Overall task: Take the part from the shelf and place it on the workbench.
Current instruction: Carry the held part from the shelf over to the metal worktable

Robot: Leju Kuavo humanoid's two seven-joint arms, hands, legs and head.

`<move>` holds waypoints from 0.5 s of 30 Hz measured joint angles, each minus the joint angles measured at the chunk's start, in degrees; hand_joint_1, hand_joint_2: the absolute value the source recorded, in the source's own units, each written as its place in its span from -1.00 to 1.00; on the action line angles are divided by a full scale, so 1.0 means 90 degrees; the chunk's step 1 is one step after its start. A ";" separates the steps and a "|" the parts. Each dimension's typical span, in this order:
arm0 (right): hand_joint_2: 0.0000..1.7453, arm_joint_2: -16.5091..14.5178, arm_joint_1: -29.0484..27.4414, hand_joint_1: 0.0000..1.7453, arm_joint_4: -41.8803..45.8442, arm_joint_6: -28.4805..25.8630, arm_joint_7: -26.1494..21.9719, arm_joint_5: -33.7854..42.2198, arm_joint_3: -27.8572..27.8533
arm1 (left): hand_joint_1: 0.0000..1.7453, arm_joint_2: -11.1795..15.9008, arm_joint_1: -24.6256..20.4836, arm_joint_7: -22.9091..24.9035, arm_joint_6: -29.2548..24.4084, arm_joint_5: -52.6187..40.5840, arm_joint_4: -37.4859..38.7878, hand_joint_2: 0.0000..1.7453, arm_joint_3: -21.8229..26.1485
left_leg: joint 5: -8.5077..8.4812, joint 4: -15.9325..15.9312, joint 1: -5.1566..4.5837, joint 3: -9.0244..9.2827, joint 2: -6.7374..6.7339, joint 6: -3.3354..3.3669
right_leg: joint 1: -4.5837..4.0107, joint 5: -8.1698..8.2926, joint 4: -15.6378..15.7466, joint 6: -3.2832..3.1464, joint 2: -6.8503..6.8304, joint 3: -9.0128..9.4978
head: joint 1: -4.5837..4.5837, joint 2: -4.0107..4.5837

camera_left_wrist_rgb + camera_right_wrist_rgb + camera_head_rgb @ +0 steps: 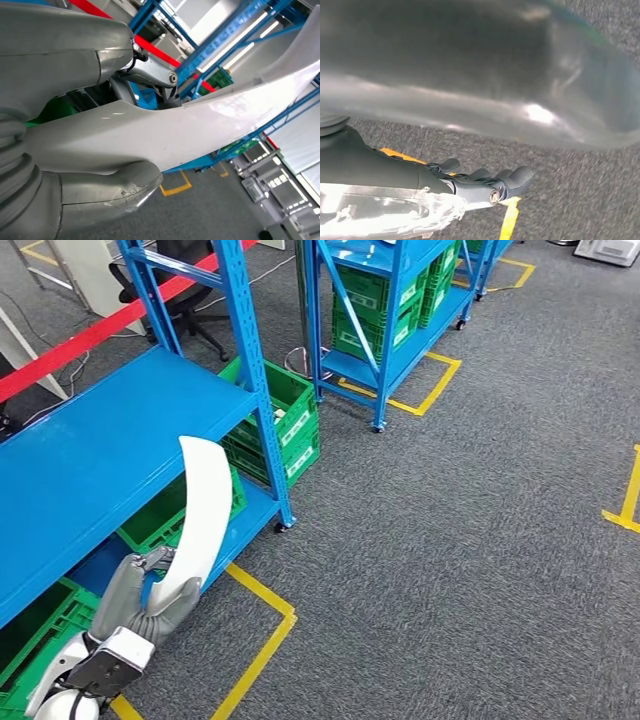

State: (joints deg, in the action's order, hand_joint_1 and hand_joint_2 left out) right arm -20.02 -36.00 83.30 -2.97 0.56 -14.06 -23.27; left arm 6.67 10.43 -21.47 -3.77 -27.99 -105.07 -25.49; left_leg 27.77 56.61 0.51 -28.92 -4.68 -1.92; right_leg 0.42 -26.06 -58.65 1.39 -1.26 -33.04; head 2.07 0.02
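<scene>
Your left robot hand (147, 590) grips the lower end of the white curved part (200, 515), thumb on one face and fingers on the other, as the left wrist view shows up close. The part rises from the hand, its upper end arching over the front edge of the blue shelf (98, 455), apart from the shelf board. Green crates (290, 425) sit on the rack's bottom level, with yellow floor tape (260, 635) on the grey carpet. Your right robot hand (482, 182) hangs above the carpet, fingers stretched out, holding nothing.
</scene>
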 joint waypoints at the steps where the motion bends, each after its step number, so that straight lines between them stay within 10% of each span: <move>1: -1.00 0.0000 0.0005 -1.00 0.0000 0.0050 -0.0019 -0.0050 0.0001 | 1.00 0.0002 0.0004 0.0013 -0.0026 -0.0004 0.0001 1.00 -0.0001 | 0.0131 0.0158 0.0008 -0.0069 0.0109 -0.0029 | 0.0009 0.0020 0.0010 -0.0043 0.0053 -0.0003 | -0.0009 0.0000; 4: -1.00 0.0000 0.0133 -1.00 -0.0051 0.0413 -0.0235 -0.0464 -0.0011 | 1.00 0.0048 0.0154 0.0112 -0.0242 0.0004 -0.0009 1.00 0.0068 | 0.0732 0.1304 0.0010 -0.0611 0.0418 -0.0045 | -0.0002 0.0069 0.0016 -0.0132 0.0251 -0.0049 | -0.0026 0.0000; 6: -1.00 0.0000 0.0367 -1.00 -0.0244 0.0726 -0.0561 -0.0905 -0.0095 | 1.00 0.0100 0.0375 0.0146 -0.0395 0.0073 -0.0058 1.00 0.0218 | 0.0786 0.1758 0.0004 -0.0860 0.0471 -0.0017 | -0.0022 0.0096 0.0016 -0.0152 0.0447 -0.0087 | -0.0026 0.0000; 10: -1.00 0.0000 0.0862 -1.00 -0.0711 0.1083 -0.1101 -0.1483 -0.0418 | 1.00 0.0120 0.0591 0.0138 -0.0354 0.0183 -0.0211 1.00 0.0608 | -0.0001 0.0429 -0.0013 -0.0292 0.0759 0.0113 | -0.0041 0.0143 0.0005 -0.0096 0.0757 -0.0106 | -0.0025 0.0000; 15: -1.00 0.0000 0.1127 -1.00 -0.0979 0.1221 -0.1235 -0.1539 -0.0749 | 1.00 0.0045 0.0612 0.0109 -0.0119 0.0146 -0.0278 1.00 0.0901 | -0.0157 -0.0059 -0.0024 -0.0119 0.0794 0.0198 | -0.0031 0.0191 -0.0004 0.0074 0.0841 -0.0241 | -0.0016 0.0000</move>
State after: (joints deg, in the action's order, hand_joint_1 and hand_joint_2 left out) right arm -20.02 -25.85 74.49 8.02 -10.55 -27.91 -30.02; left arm 7.07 15.94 -20.49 -4.84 -26.68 -107.57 -17.38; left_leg 26.35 56.07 0.29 -30.00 2.47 -0.14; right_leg 0.14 -24.34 -58.68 2.06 6.30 -35.21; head 1.92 0.02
